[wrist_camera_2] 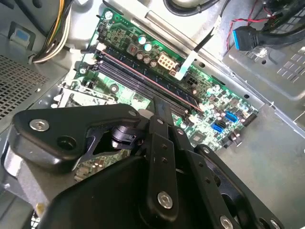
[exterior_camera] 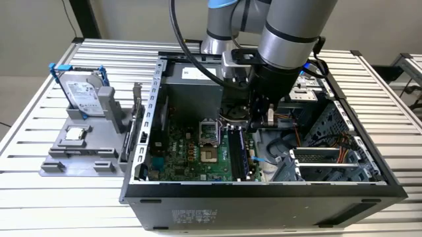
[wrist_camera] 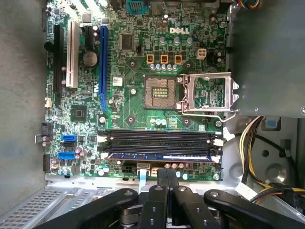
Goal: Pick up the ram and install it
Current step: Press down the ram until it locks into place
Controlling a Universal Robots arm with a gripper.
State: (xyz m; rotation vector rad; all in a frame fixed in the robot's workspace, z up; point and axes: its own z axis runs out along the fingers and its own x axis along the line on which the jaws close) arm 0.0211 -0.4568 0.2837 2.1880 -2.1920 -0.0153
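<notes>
The ram (wrist_camera: pixel 157 156) is a thin stick with a blue upper edge. It sits in the outermost of the black memory slots on the green motherboard (wrist_camera: pixel 81 114), between white end clips. In the exterior view the ram (exterior_camera: pixel 236 148) stands lengthwise in the slots inside the open computer case (exterior_camera: pixel 264 190). My gripper (wrist_camera: pixel 167 171) hangs just above that edge of the board with its two black fingers (wrist_camera: pixel 162 179) pressed together, shut and holding nothing. In the second wrist view the fingertips (wrist_camera_2: pixel 159 102) point at the slot row. Whether they touch the ram I cannot tell.
The open processor socket (wrist_camera: pixel 207 93) lies beside the slots. Yellow and black cables (wrist_camera: pixel 257 138) and a metal drive cage (exterior_camera: pixel 323 158) crowd the case's right side. Outside, at the exterior view's left, a grey stand (exterior_camera: pixel 79 148) holds a hard drive (exterior_camera: pixel 82 96) and an upright card (exterior_camera: pixel 138 113).
</notes>
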